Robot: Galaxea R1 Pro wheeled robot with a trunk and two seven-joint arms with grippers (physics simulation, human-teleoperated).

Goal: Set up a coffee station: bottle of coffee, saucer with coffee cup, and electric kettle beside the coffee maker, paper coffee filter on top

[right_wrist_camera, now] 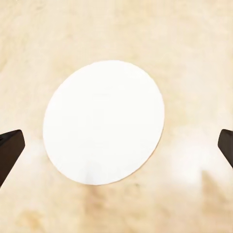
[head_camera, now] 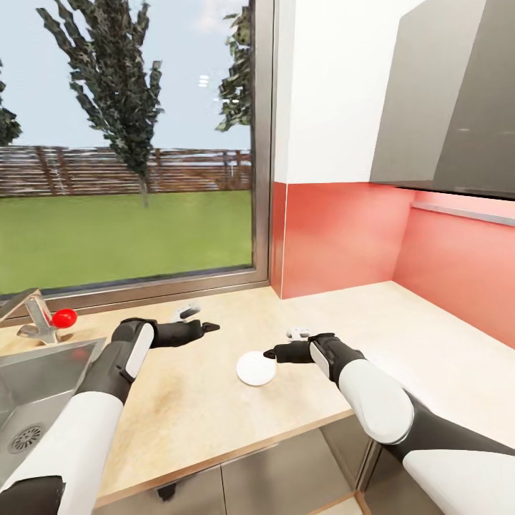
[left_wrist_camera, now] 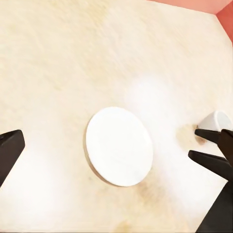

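Indoors, tan kitchen countertop (head_camera: 214, 400), red backsplash (head_camera: 343, 236), window (head_camera: 129, 143)

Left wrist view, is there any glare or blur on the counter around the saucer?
Left wrist view: pale glare patches on the counter beside the saucer, wood grain soft. Right wrist view: saucer edge crisp, faint glare nearby. Head view: even lighting.

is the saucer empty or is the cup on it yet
Empty. The saucer lies flat and bare on the countertop, with nothing on it. The right hand hovers open beside it.
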